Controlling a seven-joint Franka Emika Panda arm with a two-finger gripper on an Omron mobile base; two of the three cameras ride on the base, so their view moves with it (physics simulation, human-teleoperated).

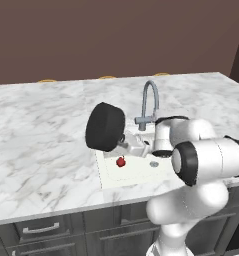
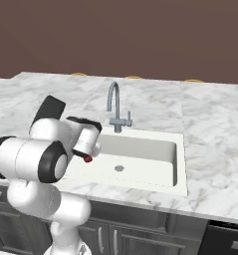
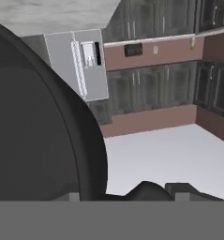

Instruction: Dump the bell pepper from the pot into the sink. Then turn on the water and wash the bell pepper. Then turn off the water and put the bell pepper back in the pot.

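The black pot [image 1: 105, 126] hangs tipped on its side above the left end of the sink [image 1: 138, 175], its bottom facing the left base view. My gripper [image 1: 124, 144] is shut on the pot's rim. The small red bell pepper [image 1: 121, 162] is just below the pot, inside the white basin; whether it rests on the floor or is in the air I cannot tell. From the right, the pot [image 2: 50, 108] pokes out behind my arm and the bell pepper [image 2: 87, 159] shows under the hand, at the sink [image 2: 140, 149]. In the hand view the pot's dark wall [image 3: 38, 140] covers the left side.
A curved grey faucet [image 1: 150, 102] stands at the sink's back rim, with its handle [image 2: 126, 121] at the side. Marble counter [image 1: 41, 135] spreads on both sides. The drain [image 2: 119, 168] sits mid-basin. Dark drawers [image 1: 41, 230] run below the counter.
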